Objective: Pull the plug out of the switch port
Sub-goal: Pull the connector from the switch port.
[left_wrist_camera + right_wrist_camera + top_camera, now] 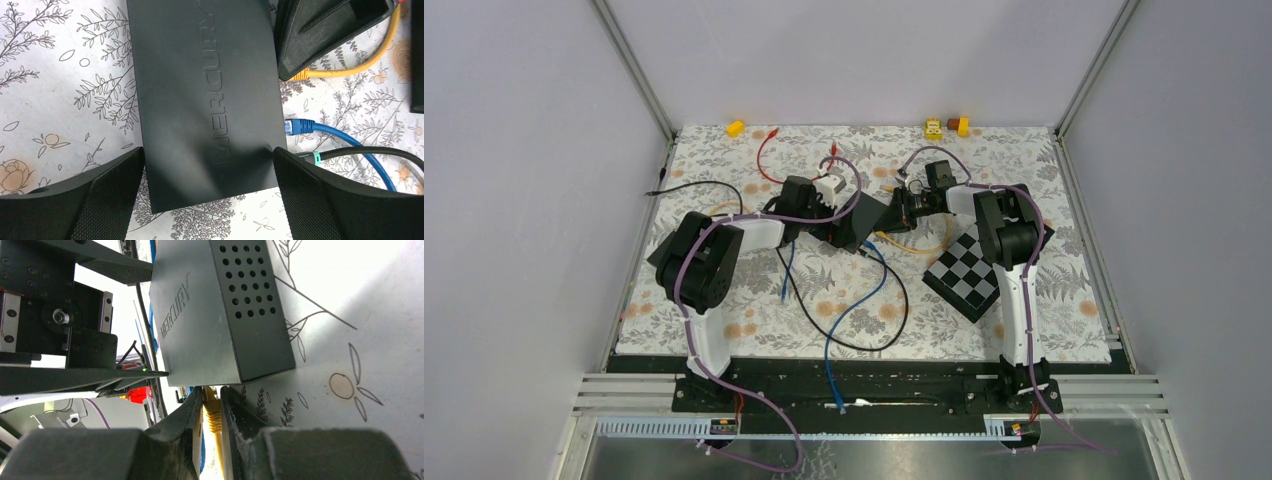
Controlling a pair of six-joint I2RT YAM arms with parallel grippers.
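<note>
The black Mercury switch [856,228] lies mid-table. My left gripper [209,156] is open and straddles its near end, with the left finger [100,200] and the right finger [340,200] right at its two sides. A yellow plug [212,410] sits in a port on the switch's [215,315] near face. My right gripper [212,393] is shut on that plug, both pads pressed to its ribbed boot. From above, the right gripper [896,212] meets the switch from the right. A blue plug [299,126] and a black cable [360,151] enter the same side.
The yellow cable [924,245] loops toward a checkerboard [969,272] at the right. A blue cable [854,300] and a black cable [809,305] trail toward the front edge. A red cable [764,155] and yellow blocks [735,128] lie at the back.
</note>
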